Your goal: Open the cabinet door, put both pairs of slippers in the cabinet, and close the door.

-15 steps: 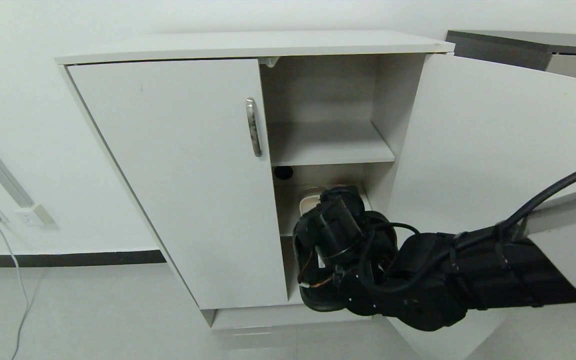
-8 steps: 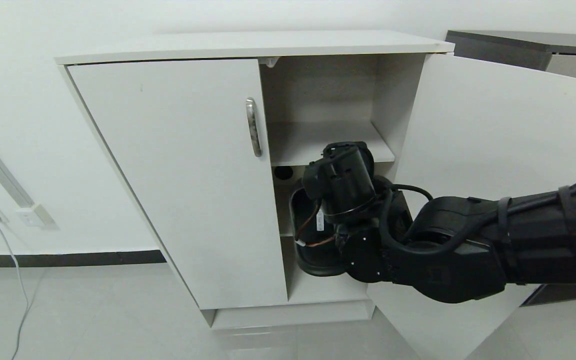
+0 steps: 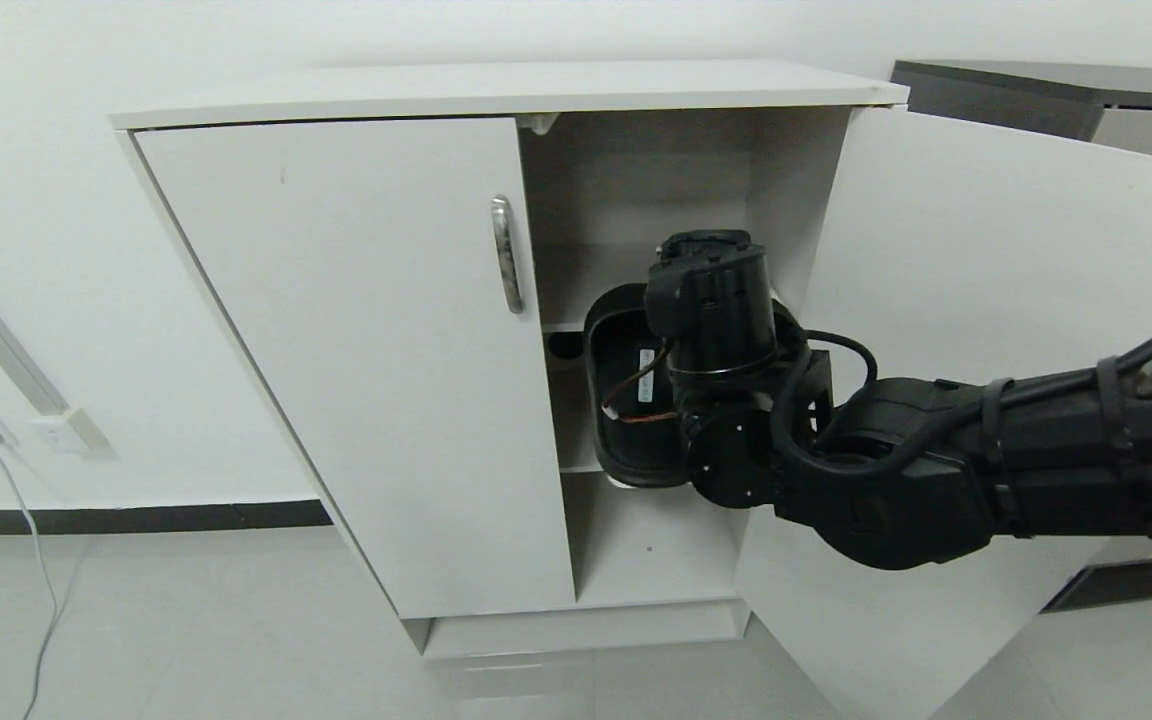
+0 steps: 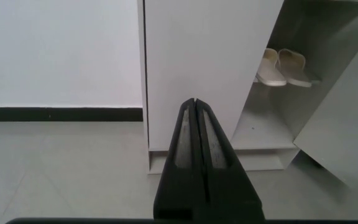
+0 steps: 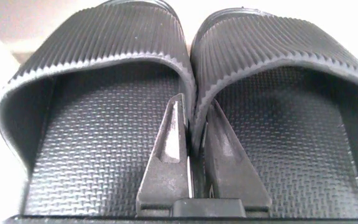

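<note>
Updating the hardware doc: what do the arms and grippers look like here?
Right arm: matte black, chunky round joints, thick black cable strapped alongside, thin orange wire and white label at the wrist. Right gripper and left gripper: paired black tapered fingers with grey inset faces.

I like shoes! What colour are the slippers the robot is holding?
Black slippers; clearest in the right wrist view.

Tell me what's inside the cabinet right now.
A pale pair of slippers sits on the lower shelf. The right gripper holds the black slippers at the opening. The closed left door hides the rest.
</note>
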### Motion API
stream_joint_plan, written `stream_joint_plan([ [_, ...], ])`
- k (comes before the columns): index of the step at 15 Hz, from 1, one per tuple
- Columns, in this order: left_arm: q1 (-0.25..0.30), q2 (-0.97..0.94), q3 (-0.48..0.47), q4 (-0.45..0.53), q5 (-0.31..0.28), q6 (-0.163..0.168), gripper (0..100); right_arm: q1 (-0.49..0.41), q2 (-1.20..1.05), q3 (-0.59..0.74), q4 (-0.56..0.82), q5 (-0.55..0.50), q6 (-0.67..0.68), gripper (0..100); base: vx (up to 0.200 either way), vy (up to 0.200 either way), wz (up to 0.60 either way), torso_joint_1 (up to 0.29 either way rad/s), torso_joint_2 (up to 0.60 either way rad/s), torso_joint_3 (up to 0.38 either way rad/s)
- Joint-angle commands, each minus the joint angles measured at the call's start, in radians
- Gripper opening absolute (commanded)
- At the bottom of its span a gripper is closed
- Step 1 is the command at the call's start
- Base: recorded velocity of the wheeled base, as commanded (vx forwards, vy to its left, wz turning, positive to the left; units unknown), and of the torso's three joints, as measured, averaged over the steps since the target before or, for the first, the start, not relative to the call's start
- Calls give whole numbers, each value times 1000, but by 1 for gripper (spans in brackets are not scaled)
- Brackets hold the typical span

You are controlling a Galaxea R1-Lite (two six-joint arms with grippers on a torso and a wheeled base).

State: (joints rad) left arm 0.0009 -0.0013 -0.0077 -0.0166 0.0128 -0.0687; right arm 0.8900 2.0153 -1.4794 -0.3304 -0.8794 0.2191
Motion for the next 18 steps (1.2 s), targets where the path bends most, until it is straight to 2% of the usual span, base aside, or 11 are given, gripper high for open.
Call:
stream_joint_plan([
  [1,1,1,0,0,0,0,0,-5,10,5,-2,2,-1,0,0,0,0,0,0,0],
  [6,1,1,0,1,0,1,0,-5,10,5,-2,0,-1,0,0,0,0,0,0,0],
  [16,1,1,0,1,1,-3,0,-5,3,5,-1,2,-32,0,200,0,0,2,2,3],
  [18,1,1,0,1,1,-6,0,-5,10,11,-7,13,-50,0,0,0,0,0,0,0],
])
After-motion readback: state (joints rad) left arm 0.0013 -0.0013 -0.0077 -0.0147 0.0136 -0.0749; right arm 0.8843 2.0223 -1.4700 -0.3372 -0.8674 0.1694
